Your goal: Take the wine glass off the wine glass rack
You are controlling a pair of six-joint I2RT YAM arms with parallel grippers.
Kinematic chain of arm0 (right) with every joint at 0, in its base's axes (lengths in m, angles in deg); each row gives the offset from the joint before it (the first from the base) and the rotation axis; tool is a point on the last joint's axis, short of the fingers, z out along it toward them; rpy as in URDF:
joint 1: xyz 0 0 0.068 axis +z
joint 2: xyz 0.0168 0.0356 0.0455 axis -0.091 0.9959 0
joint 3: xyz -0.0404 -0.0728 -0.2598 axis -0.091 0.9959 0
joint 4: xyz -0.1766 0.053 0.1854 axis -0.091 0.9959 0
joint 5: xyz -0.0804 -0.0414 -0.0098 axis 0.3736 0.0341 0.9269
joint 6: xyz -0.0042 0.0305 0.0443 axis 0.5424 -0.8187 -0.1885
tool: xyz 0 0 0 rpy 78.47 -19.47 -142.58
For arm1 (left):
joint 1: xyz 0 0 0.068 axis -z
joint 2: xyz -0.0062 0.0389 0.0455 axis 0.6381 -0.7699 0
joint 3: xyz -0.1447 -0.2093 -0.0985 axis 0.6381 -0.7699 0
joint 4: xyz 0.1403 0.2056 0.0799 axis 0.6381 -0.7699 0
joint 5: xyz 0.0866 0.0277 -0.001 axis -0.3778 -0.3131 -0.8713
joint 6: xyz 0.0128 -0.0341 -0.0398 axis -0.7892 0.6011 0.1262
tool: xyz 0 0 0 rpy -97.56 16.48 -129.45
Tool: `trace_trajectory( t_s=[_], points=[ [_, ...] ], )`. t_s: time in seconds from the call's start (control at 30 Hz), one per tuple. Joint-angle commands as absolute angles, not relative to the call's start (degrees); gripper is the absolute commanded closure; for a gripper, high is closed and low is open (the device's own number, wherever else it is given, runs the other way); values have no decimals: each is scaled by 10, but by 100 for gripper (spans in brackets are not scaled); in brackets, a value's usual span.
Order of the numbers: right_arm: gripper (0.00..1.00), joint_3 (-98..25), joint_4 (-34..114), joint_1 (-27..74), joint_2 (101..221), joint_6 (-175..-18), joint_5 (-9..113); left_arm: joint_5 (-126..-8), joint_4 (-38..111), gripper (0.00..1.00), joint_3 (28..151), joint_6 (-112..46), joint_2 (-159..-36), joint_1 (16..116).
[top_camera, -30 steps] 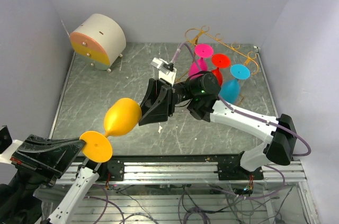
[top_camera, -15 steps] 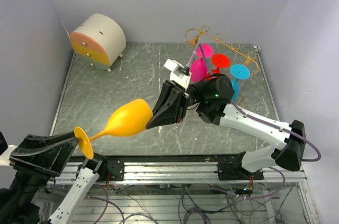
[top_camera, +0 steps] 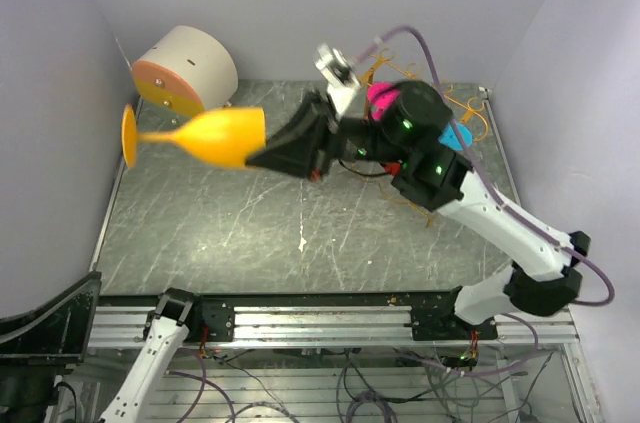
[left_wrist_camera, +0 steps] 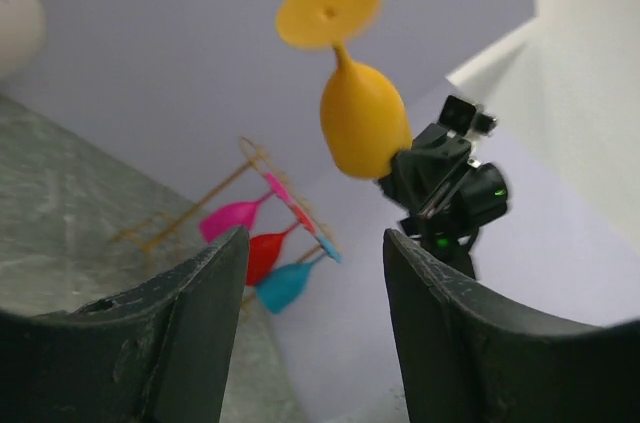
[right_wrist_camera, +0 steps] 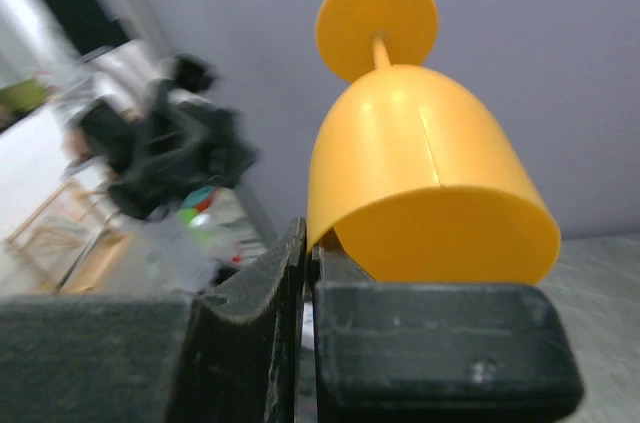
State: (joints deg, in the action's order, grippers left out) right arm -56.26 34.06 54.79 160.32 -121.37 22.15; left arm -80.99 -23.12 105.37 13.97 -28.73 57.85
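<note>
Left wrist view: the left gripper [left_wrist_camera: 315, 243] has both fingers spread wide with nothing between them. One second ago it was clamped on the foot of the orange plastic wine glass [left_wrist_camera: 362, 123].
Left arm: pulled back beyond the near left corner of the worktop. It was at the foot of the glass half a second ago.
Right gripper [top_camera: 262, 154]: clamped on the bowl rim, with one finger inside the bowl and one outside, as the right wrist view shows.
Change: the hand-over is complete. The orange plastic wine glass now hangs from the right gripper alone and has been carried up and away from the near edge.
Glass location: in the air over the far left part of the worktop, lying roughly level with its foot toward the left wall. It is well apart from the rack.
Task meaning: judged from this, the removal itself is done. What remains is probably to set the glass down, and a grip on the rim alone could slip during a turn.
Rack: the thin gold wire wine glass rack [top_camera: 466, 103] stands at the far right corner. A pink glass [left_wrist_camera: 232, 215], a red glass [left_wrist_camera: 265, 251] and a blue glass [left_wrist_camera: 285, 285] hang from it.
Worktop: a grey marbled slab [top_camera: 200, 223] with an aluminium rail [top_camera: 330, 323] along its near edge.
Far left corner: a round cream-and-orange drawer box [top_camera: 185, 68].
Room: plain pale lilac walls [top_camera: 300, 3] close off the left, far and right sides.
</note>
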Motion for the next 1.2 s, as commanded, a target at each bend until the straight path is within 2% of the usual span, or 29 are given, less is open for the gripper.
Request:
trace_trajectory(
  t_s=[0.0,0.1,0.17,0.2,0.33,0.5,0.67,0.87,1.17],
  points=[
    [100,-778,703,573,1757,-1093,480,-827,-387,35,1125,31,-383,528],
    [100,-1050,873,604,1918,-1067,602,-809,-433,39,1169,-36,-425,496],
    [100,-1164,937,606,2018,-1066,632,-803,-463,43,1193,-63,-447,481],
    [100,-1165,941,607,2026,-1066,654,-799,-474,45,1205,-76,-455,475],
    [100,-986,865,606,1973,-1064,685,-784,-512,47,1218,-114,-476,453],
    [100,-1074,978,611,2048,-1049,702,-758,-515,48,1187,-134,-472,437],
    [100,-1031,987,615,2053,-1033,682,-745,-514,49,1159,-137,-463,424],
    [100,-1066,1034,615,2110,-1012,658,-726,-507,53,1139,-137,-453,410],
    [100,-1074,1037,611,2149,-992,633,-692,-515,54,1116,-146,-439,383]
  ],
)
